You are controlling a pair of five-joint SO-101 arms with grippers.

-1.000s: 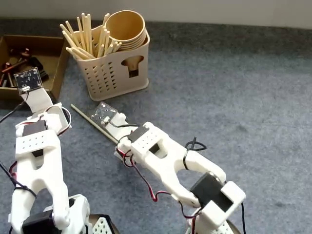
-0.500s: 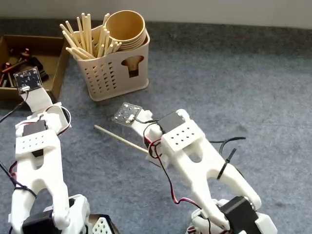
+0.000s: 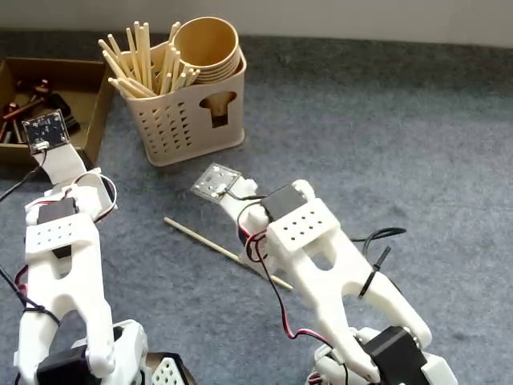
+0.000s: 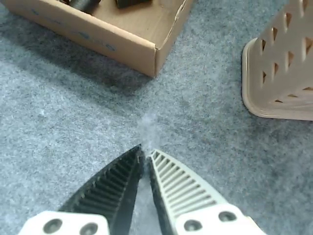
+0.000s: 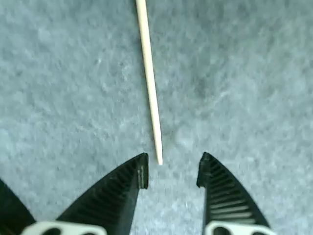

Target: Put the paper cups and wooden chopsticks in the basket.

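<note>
On the grey carpet (image 3: 385, 144) between my two arms, one loose wooden chopstick (image 3: 200, 237) is lying flat, well apart from the basket (image 3: 196, 120). I am hanging my right claw (image 5: 172, 166) over one end of that stick. Its fingers are standing spread with nothing between them. The stick's tip is pointing into the gap, closer to one finger than to the other, and it appears to be touching neither. In the high view my right arm (image 3: 321, 257) is crossing over part of the stick.

I am holding my left claw (image 4: 145, 154) pressed together and empty. Its tips are pointing at bare carpet near a corner of the cardboard box (image 4: 122, 44) and the foot of the basket.

The basket is standing upright at the far side of the carpet, just beside the box. A nested stack of paper cups (image 3: 210, 44) is sitting in one of its compartments. A bundle of chopsticks (image 3: 140, 56) is leaning in the other compartment, their ends fanning out above the rim.
</note>
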